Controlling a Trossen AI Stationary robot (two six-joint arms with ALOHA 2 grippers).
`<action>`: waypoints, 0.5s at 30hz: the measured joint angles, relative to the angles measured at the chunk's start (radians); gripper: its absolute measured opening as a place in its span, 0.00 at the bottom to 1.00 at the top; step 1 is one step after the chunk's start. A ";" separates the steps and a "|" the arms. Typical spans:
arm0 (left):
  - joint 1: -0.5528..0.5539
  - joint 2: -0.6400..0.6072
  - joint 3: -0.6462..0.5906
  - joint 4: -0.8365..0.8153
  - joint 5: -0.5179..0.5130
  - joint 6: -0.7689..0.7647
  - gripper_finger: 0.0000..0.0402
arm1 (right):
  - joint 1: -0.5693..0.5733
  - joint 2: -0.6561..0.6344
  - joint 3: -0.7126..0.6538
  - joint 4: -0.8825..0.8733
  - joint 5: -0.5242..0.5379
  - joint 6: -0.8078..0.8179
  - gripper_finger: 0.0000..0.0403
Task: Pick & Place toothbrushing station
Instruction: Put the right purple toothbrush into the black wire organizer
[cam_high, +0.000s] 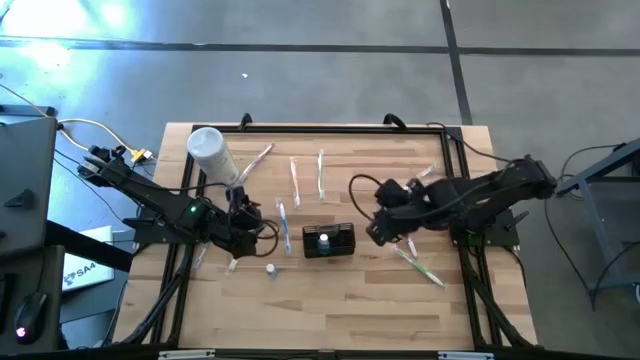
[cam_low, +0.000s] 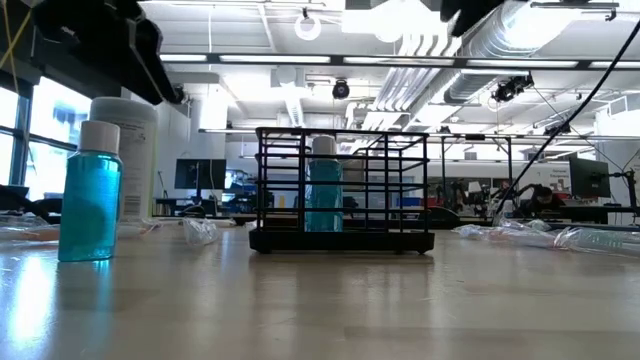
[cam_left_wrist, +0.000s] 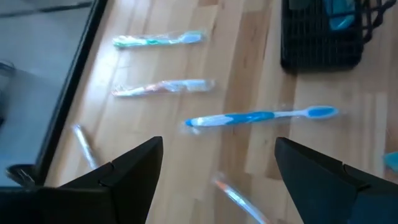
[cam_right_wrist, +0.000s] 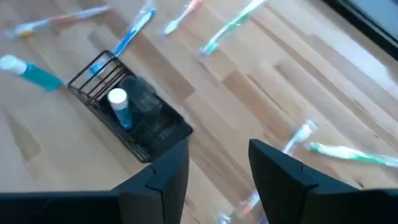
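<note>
At table centre, wire toothbrush holder (cam_high: 329, 240) between empty, parted left gripper (cam_high: 243, 222) at 9 o'clock and right gripper (cam_high: 384, 228) at 3 o'clock; risk of nudging wrapped blue toothbrush (cam_left_wrist: 261, 116) askew.

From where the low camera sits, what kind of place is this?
Probably a robotics lab or workshop: monitors on benches behind the wooden table, exposed ceiling ducts and strip lights overhead.
</note>
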 joint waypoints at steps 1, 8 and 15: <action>0.000 -0.001 0.000 0.000 0.011 -0.014 0.76 | 0.020 0.000 0.000 -0.044 0.026 0.023 0.40; 0.000 0.000 0.000 -0.019 0.089 -0.112 0.76 | 0.075 0.004 -0.065 -0.214 0.042 0.181 0.40; 0.000 0.000 0.000 -0.019 0.115 -0.149 0.76 | 0.038 -0.019 -0.263 -0.234 -0.084 0.299 0.40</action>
